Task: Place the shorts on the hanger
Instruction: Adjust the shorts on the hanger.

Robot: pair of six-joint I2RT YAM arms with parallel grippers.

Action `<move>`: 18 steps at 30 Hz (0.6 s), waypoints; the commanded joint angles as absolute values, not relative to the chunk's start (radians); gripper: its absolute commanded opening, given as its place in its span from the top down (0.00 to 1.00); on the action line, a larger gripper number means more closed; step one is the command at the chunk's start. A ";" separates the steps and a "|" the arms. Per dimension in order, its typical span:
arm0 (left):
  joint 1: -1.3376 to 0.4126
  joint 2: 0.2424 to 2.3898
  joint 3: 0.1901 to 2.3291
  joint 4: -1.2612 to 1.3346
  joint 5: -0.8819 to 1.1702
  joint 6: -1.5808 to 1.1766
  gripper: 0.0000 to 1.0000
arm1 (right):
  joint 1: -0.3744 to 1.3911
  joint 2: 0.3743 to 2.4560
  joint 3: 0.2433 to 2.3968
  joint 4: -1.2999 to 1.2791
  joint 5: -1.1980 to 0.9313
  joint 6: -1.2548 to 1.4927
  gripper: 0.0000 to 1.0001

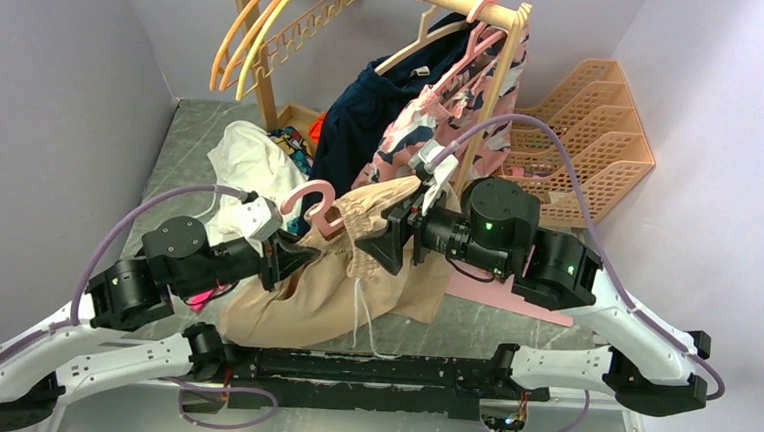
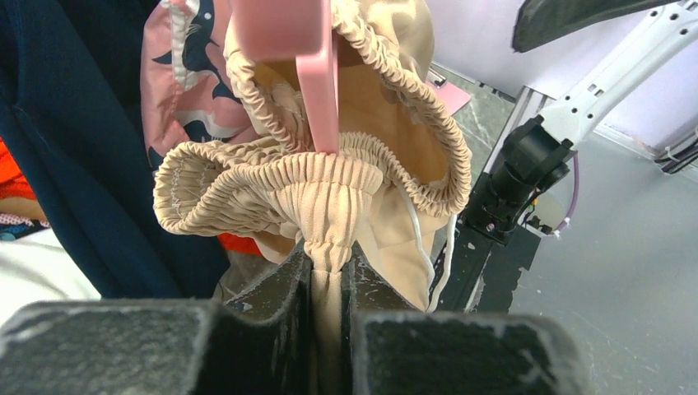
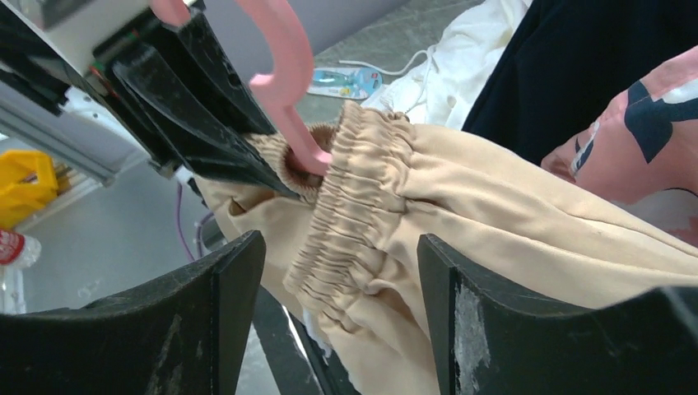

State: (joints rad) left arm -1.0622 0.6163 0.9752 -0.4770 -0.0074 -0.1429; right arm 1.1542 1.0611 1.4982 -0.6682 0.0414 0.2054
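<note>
While left pincer clamps the one shorts, right pincer gapes beside one hanger.

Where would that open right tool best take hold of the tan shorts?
On the gathered waistband of the shorts, a thick ridged band lying right between the open fingers of the right tool. Come straight in from the right arm's side, clear of the left tool, which pinches the band beside the pink hanger.

Plain tan-beige shorts; white drawstring; pink hanger; navy blue garment; patterned garment: pink ground, navy and white patches; orange hanger; yellow hanger.
</note>
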 commanded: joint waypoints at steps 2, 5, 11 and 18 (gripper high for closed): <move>-1.062 0.629 1.028 -0.385 -0.071 -0.178 0.93 | 1.156 1.071 1.474 -0.565 0.113 0.266 0.27; -1.062 0.624 1.035 -0.380 -0.071 -0.184 0.93 | 1.155 1.103 1.486 -0.591 0.155 0.276 0.28; -1.062 0.615 1.042 -0.375 -0.094 -0.196 0.93 | 1.165 1.140 1.496 -0.606 0.175 0.283 0.29; -1.062 0.630 1.042 -0.379 -0.085 -0.196 0.93 | 1.203 1.191 1.524 -0.653 0.282 0.283 0.47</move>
State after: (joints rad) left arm -1.0622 0.6319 1.0004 -0.4721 -0.0715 -0.1848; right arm 1.1854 1.1751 1.4895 -0.6170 0.2119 0.2771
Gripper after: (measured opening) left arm 0.139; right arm 0.598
